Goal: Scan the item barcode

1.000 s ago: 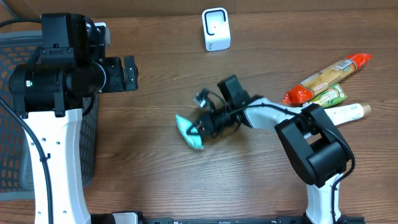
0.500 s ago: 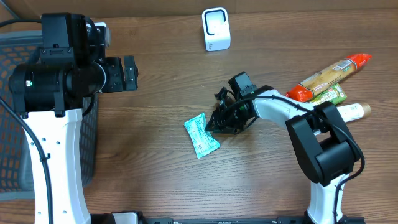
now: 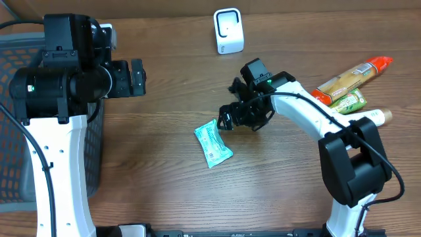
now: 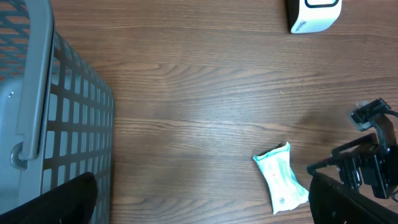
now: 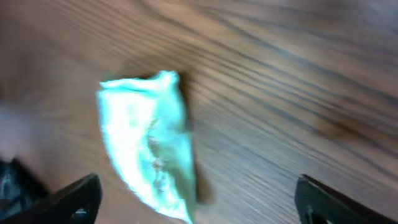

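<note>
overhead only: long orange-capped pack, green pack and white tube stacked close at the right edge, neither wrist cam sees them

left wrist cam: basket mesh wall and grey rim fill the left side, scanner cropped at the top right, teal packet at lower right with the right arm's black head just right of it, not touching

right wrist cam is blurred: packet looks crumpled at centre-left, own fingertips in the two bottom corners, wide apart, nothing between them touching

task item: teal packet lies flat on the table, centre of the overhead, below and left of the right gripper, scanner well above it near the top edge

right gripper jaws apart, empty; left gripper jaws apart, empty, parked at upper left next to the basket

room: bare wood all round the packet, open strip between it and the scanner; basket blocks the left edge, snack pile the right edge

vs earlier: a second ago the right gripper was clamped on the packet; half a second ago the packet was already down; now the gripper has let go and backed off up-right, packet unmoved since
</note>
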You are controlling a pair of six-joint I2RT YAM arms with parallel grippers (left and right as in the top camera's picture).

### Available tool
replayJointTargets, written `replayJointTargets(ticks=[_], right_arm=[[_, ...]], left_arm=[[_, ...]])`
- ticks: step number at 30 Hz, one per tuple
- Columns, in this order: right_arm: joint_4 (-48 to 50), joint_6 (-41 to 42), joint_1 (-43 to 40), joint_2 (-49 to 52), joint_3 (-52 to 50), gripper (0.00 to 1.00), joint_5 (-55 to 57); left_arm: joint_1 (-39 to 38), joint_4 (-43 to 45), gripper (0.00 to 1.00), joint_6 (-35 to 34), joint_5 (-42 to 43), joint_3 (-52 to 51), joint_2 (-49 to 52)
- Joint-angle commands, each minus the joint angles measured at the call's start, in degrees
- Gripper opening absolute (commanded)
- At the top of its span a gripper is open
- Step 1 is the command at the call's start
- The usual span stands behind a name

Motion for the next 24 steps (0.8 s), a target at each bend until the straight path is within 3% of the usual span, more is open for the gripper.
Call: replayJointTargets(ticks=[1,6,17,19,24], right_arm=[[3.2,-5.5,0.4,-1.0,-1.3,1.00,-5.4],[7.5,-5.5,1.7,1.6,-3.6,0.99,-7.3],[11.4,-3.9,8.3,7.1,-4.6,0.73,-7.8],[12.9,0.7,8.6,8.2,-4.6,0.63,-4.9],[13.6,2.1,8.1,9.7,-4.6,0.41,-4.8]], left_arm=[[-0.3,0.2,0.99,0.9,-0.4,-0.2,0.2],[-0.3,0.2,1.00,0.9,-0.3,-0.2,0.2],[-0.3,0.2,1.00,0.9,-0.4,-0.2,0.2],[-0.3,0.2,1.00,0.9,-0.4,-0.2,0.2],[-0.3,0.2,1.00,0.9,-0.4,-0.2,0.2]])
